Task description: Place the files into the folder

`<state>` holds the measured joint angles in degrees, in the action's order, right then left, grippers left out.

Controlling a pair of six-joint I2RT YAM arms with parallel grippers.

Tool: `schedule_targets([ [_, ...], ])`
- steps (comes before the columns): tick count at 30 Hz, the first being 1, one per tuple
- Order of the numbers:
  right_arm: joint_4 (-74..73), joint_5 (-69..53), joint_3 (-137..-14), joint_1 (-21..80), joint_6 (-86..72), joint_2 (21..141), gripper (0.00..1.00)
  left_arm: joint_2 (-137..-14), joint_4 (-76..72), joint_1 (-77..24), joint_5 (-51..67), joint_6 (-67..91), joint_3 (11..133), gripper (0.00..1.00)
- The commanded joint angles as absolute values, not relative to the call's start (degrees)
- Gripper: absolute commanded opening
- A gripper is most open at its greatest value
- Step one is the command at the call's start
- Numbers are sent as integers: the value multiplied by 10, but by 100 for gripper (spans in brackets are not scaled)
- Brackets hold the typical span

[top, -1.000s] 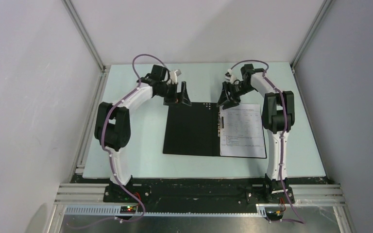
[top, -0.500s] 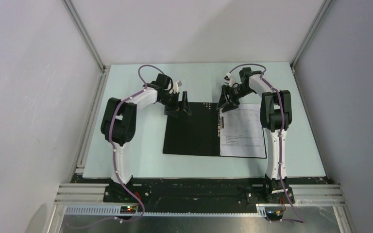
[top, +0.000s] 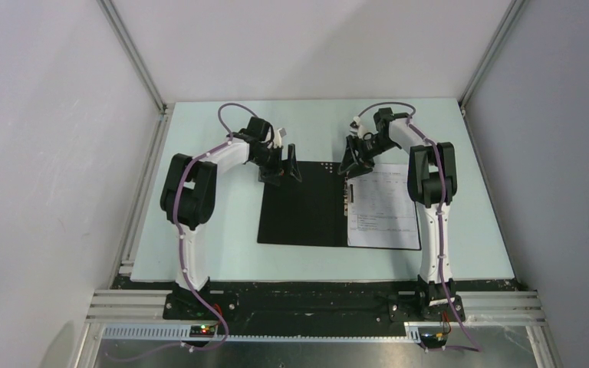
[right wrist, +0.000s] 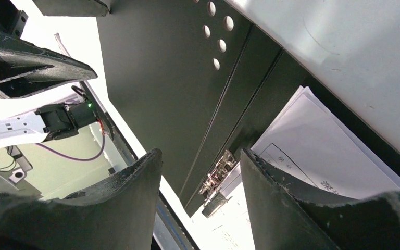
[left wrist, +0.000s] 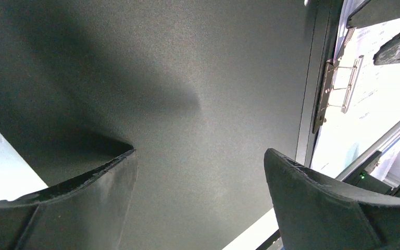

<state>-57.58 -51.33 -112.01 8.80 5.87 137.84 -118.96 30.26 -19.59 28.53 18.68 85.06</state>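
Left end effector: fingers spread wide, nothing between them, poised over the far left corner of the thin flat folder. Contact with its black inner face not determinable. Right end effector: fingers partly apart, gripping nothing, positioned above the far end of the metal clip along the spine. Folder open and flat, black inside up, on the pale green table. On its right half, left edge at the clip: white printed paper sheets.
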Motion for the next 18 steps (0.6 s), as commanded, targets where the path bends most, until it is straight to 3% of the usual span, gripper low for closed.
schedule_targets([
  [1,-585,-535,-1140,94,60,1383,62,-1214,295,-198,251,186,848,97],
  [11,-599,-620,-1128,93,68,1347,61,-1214,296,-198,247,185,851,97],
  [18,-613,-625,-1044,103,83,1273,60,-1212,296,-198,239,187,850,97],
])
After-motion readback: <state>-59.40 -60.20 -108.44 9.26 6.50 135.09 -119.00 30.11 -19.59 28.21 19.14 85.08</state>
